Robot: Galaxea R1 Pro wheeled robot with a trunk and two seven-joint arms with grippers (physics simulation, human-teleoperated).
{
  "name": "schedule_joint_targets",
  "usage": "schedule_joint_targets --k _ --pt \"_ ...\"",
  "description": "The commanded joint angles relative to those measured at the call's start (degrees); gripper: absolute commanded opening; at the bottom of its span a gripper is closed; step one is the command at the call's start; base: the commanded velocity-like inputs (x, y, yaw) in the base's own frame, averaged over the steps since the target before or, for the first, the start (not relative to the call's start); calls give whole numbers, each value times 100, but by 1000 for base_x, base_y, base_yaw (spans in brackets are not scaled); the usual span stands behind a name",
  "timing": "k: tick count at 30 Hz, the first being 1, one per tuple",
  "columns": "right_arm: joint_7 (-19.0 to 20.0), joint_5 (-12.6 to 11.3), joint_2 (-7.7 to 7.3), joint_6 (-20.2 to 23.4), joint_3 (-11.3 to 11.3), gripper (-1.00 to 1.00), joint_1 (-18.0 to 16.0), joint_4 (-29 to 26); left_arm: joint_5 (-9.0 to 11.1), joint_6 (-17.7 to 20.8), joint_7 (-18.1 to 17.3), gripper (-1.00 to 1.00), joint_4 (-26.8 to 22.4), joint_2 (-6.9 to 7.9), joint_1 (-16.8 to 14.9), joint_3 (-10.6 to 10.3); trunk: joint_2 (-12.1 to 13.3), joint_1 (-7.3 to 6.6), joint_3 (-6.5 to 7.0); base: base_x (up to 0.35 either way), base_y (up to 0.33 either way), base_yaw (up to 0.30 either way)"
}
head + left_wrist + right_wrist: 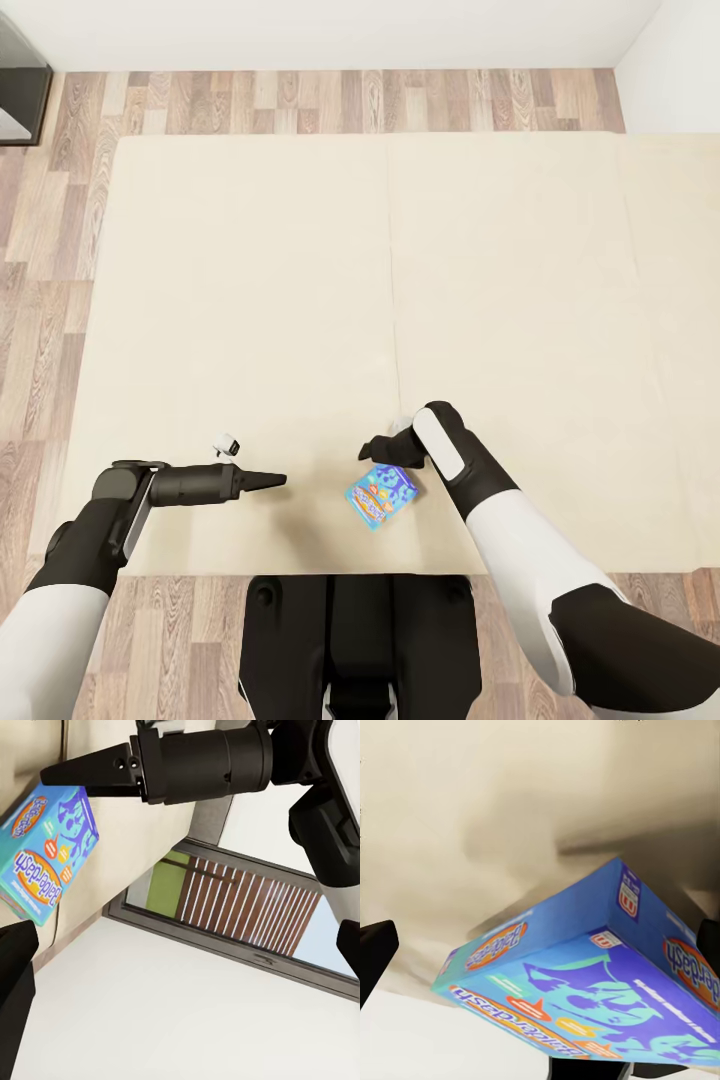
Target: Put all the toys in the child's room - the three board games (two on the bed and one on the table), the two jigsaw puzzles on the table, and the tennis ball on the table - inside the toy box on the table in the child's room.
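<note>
Not yet gripping small blue board game [381, 494], right gripper [385, 452] sits at box's far edge, fingers either side of it. Box rests on beige bed [250, 300], near front edge of mattress. Right wrist view: box [585, 990] fills space between dark fingertips [375, 952]. Left gripper [270, 482] hovers over mattress, pointing at box, apart from it, fingers wide open, nothing held. Wood-plank floor [40, 330] flanks bed.
</note>
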Motion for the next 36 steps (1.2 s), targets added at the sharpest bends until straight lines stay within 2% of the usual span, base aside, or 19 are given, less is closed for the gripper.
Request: schedule_joint_targets --k 1,29,32,36 --pt "-56 -53 0 11 7 100 8 -8 -23 60 -31 100 -3 3 -1 2 -9 4 0 0 0 0" --pt "-17 -76 0 11 -13 100 188 -20 -23 60 -31 100 -3 6 -1 2 -9 4 233 0 0 0" --pt "16 -79 -111 11 -15 100 248 -76 -23 60 -31 100 -3 6 -1 2 -9 4 249 0 0 0" --pt "162 -50 -189 11 -20 100 405 -132 -23 60 -31 100 -3 5 -1 2 -9 4 257 0 0 0"
